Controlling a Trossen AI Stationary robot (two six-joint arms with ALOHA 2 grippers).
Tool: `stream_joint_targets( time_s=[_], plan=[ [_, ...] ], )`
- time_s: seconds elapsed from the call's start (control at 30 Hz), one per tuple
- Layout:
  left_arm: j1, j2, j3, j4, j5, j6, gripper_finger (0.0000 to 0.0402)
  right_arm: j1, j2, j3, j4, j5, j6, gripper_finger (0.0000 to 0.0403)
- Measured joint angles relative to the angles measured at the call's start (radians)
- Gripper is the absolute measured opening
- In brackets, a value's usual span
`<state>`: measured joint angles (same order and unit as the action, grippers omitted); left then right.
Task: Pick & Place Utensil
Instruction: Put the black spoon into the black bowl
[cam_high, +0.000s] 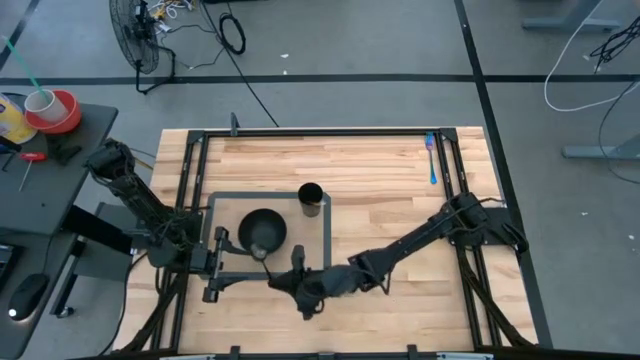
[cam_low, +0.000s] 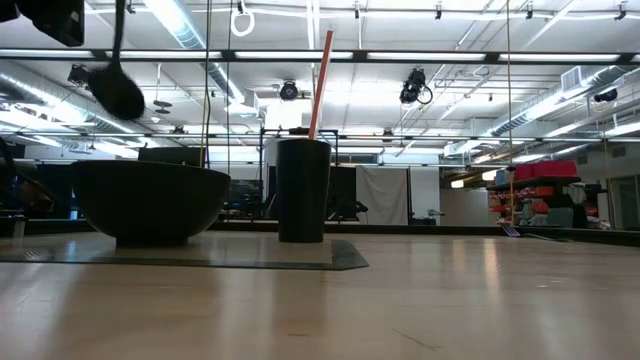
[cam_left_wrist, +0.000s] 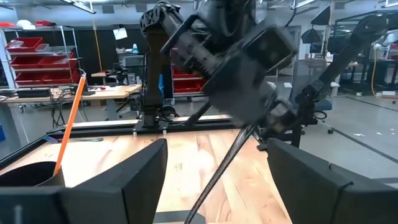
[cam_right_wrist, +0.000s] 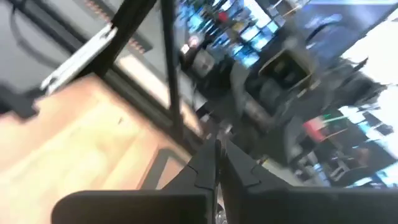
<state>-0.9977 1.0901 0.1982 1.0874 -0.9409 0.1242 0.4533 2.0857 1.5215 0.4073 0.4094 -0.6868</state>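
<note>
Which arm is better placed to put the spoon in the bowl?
Right. Its gripper is shut on the spoon, held just above the bowl. The left gripper sits open beside the mat, holding nothing.

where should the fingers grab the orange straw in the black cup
Grip the orange straw on the bare length standing above the black cup, coming from above or the side. It leans only slightly and rises well over the rim, so that upper part is free; the bowl sits beside the cup, apart.

Right hand (cam_right_wrist: 216, 163) closed; left hand (cam_high: 212, 262) spread, raised.
</note>
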Motion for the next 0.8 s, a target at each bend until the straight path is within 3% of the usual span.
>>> stream_joint_targets(
  time_s=[0.13, 0.33, 0.8],
  plan=[
    [0.001, 0.000, 0.000, 0.000, -0.002, 0.000, 0.0276, -0.045, 0.001, 0.000, -0.080, -0.070, 0.011, 0.0009],
    [0.002, 0.000, 0.000, 0.000, -0.002, 0.000, 0.0275, -0.107, 0.051, -0.001, -0.065, -0.159, -0.057, 0.0009],
    [0.002, 0.000, 0.000, 0.002, -0.008, -0.007, 0.0275, -0.167, 0.083, -0.001, -0.086, -0.186, -0.049, 0.0010]
  ],
)
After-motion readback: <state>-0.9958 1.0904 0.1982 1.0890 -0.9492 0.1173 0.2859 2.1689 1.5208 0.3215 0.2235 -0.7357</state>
